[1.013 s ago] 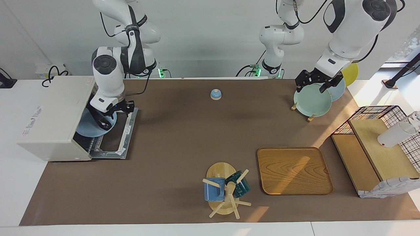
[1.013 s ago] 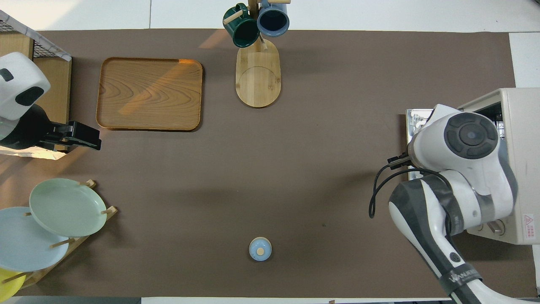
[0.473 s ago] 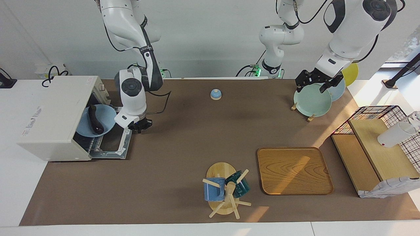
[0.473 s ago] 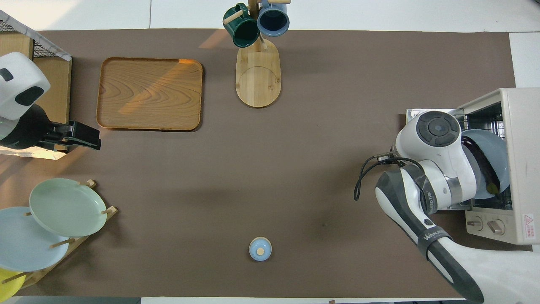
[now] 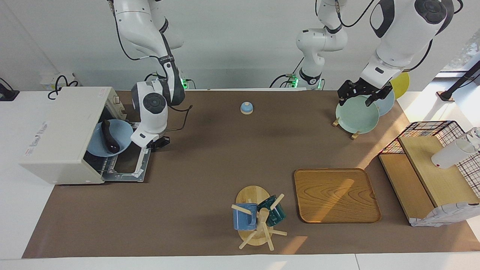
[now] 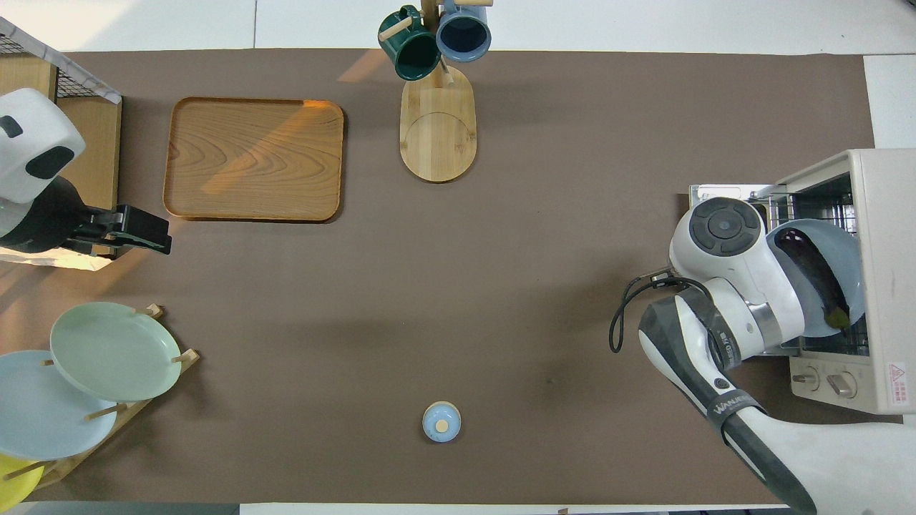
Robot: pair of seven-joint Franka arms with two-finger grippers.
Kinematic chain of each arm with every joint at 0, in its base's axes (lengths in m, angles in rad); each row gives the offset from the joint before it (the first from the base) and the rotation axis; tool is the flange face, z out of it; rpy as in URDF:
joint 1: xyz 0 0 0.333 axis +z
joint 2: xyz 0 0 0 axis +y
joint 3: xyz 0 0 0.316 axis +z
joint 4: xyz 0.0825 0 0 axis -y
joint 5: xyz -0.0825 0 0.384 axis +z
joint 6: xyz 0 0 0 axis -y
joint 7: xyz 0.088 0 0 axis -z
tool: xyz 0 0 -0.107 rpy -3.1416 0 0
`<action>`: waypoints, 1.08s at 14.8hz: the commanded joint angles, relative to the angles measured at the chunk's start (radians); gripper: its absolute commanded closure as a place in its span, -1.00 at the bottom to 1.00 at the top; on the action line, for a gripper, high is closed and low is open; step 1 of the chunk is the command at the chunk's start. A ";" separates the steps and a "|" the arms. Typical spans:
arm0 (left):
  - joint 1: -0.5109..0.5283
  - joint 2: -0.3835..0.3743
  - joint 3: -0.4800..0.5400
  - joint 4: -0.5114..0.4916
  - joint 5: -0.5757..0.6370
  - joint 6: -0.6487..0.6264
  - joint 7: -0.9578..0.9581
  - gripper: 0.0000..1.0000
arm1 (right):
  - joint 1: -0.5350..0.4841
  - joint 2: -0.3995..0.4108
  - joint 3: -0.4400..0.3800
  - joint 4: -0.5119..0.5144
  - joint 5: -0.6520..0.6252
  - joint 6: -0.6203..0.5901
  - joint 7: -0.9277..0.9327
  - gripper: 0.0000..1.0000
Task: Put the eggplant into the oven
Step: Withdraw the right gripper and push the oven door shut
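Observation:
The cream-white oven point(image 5: 60, 135) stands at the right arm's end of the table, its door point(image 5: 129, 165) dropped open. The dark eggplant point(image 5: 108, 137) lies on a blue plate point(image 5: 122, 131) that rests in the oven's mouth and sticks partly out over the door. Both show in the overhead view too, the eggplant point(image 6: 812, 275) on the plate point(image 6: 848, 250) in the oven point(image 6: 884, 214). My right gripper point(image 5: 156, 143) is outside the oven, low beside the door's edge, apart from the plate. My left gripper point(image 5: 356, 100) waits open and empty, raised over the plate rack.
A plate rack with a green plate point(image 5: 356, 114), a blue one and a yellow one stands at the left arm's end. A small blue bell point(image 5: 246, 108), a wooden tray point(image 5: 335, 195), a mug tree with two mugs point(image 5: 257, 217) and a wire basket shelf point(image 5: 431, 161) also stand on the table.
My right gripper has come down and shut, leaving the plate with the eggplant in the oven's mouth, and now hangs beside the door. The left arm has not moved.

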 commanded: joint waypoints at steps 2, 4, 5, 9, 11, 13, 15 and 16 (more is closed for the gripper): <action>0.005 -0.004 -0.004 0.001 0.009 0.000 -0.007 -1.00 | -0.001 -0.002 0.003 0.061 -0.130 -0.129 0.010 1.00; 0.005 -0.004 -0.004 0.001 0.009 0.000 -0.007 -1.00 | -0.001 -0.006 0.005 0.132 -0.128 -0.228 -0.027 1.00; 0.005 -0.004 -0.004 0.001 0.009 0.000 -0.007 -1.00 | -0.008 -0.013 0.005 0.178 -0.117 -0.277 -0.081 1.00; 0.005 -0.004 -0.004 0.002 0.009 0.000 -0.007 -1.00 | -0.083 -0.088 0.000 0.233 -0.071 -0.351 -0.254 1.00; 0.005 -0.004 -0.004 0.001 0.009 0.000 -0.007 -1.00 | -0.119 -0.106 0.000 0.233 -0.071 -0.394 -0.268 1.00; 0.005 -0.004 -0.004 0.001 0.009 0.000 -0.007 -1.00 | -0.143 -0.126 -0.003 0.232 -0.070 -0.407 -0.302 1.00; 0.005 -0.004 -0.004 0.001 0.009 0.000 -0.007 -1.00 | -0.157 -0.134 -0.003 0.233 -0.070 -0.417 -0.319 1.00; 0.005 -0.004 -0.004 0.001 0.009 0.000 -0.007 -1.00 | -0.160 -0.140 -0.003 0.235 -0.068 -0.427 -0.320 1.00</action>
